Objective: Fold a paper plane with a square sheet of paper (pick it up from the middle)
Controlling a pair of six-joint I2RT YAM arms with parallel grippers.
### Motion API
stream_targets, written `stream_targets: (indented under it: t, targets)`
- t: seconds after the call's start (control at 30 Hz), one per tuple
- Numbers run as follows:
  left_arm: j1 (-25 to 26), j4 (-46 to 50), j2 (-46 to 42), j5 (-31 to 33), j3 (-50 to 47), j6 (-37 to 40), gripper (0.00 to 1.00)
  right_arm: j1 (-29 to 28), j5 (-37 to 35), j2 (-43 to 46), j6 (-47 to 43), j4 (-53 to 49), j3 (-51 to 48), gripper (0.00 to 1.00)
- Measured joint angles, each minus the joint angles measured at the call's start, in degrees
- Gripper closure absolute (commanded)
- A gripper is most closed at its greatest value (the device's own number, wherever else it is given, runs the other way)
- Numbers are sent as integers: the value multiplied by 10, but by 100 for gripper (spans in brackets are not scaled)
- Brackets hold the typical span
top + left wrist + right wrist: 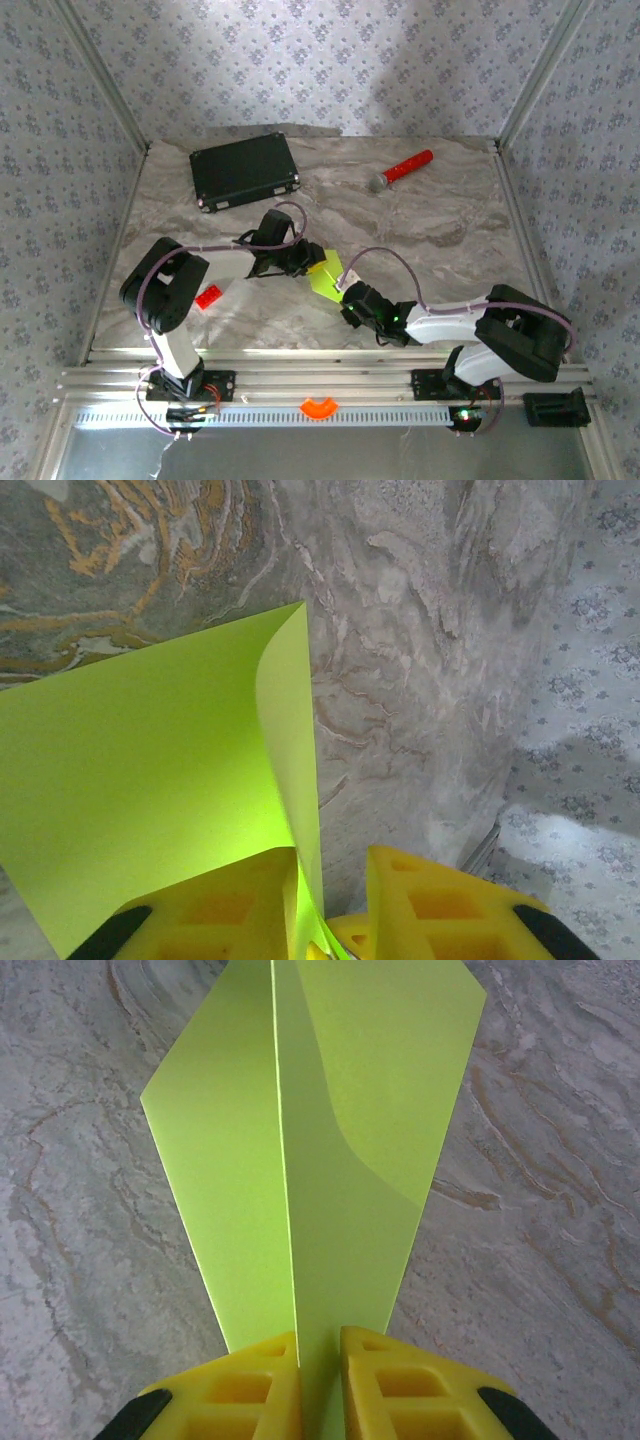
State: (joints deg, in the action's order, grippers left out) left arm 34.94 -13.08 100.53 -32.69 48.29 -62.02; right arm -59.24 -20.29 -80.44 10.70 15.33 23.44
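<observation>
Item: sheet of paper, lime yellow-green, plain, partly folded. We find it near the middle of the marble-patterned table, between the two grippers. In the right wrist view we note a straight lengthwise crease and one flap lying over the right half, the far end tapering to blunt corners. Right gripper: yellow fingers drawn close together on the near end of the sheet, the paper filling the gap between them; we record it as not gripped. Left gripper: jaws narrowly apart. A curled edge of the sheet runs down between them and lies against one finger, and a gap to the other shows the table beyond; we record no pinch here. Other holdings, from the top view: black case, closed, at the far left; red-handled microphone, far centre-right, well apart from the paper; small red block, beside the left arm.
</observation>
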Motion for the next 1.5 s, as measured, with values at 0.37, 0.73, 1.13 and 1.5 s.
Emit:
stream_targets:
  t: [0.37, 0.73, 1.13, 1.5]
  targets:
    - [0, 0, 0, 0, 0, 0, 80, 2, 0, 0, 0, 0, 0, 79]
    - [0, 0, 0, 0, 0, 0, 81, 4, 0, -1, -2, 2, 1, 87]
    - [0, 0, 0, 0, 0, 0, 79, 9, 3, -2, 1, 4, 1, 93]
    - [0, 28, -1, 17, 3, 16, 45, 39, 57, -3, 26, 8, 1, 94]
